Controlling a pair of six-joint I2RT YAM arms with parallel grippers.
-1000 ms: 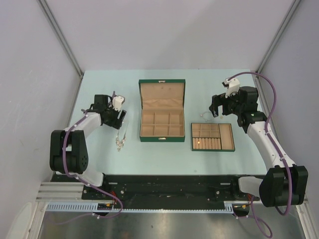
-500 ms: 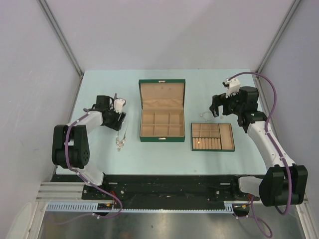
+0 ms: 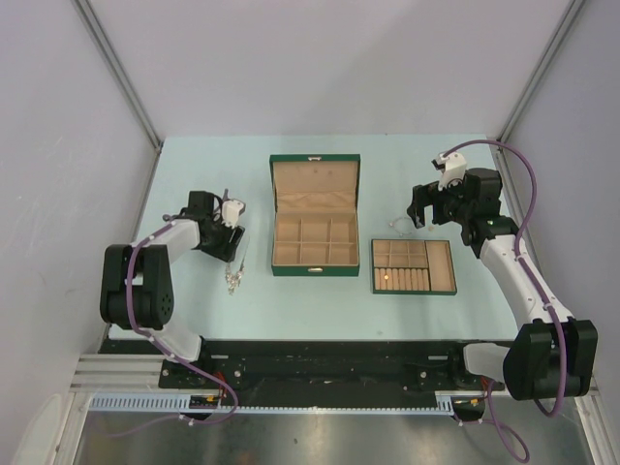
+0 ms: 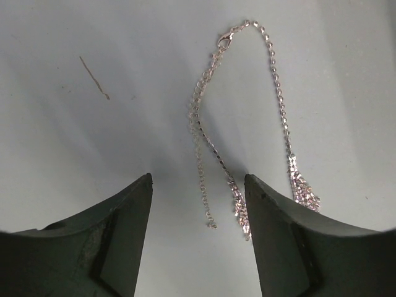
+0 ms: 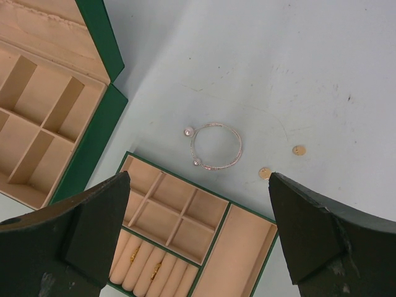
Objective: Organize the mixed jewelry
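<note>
Just ahead of left gripper [image 4: 197, 185]: chain necklace [image 4: 302, 189].

No text, label, brand, number or sign could be read in any of the views.
</note>
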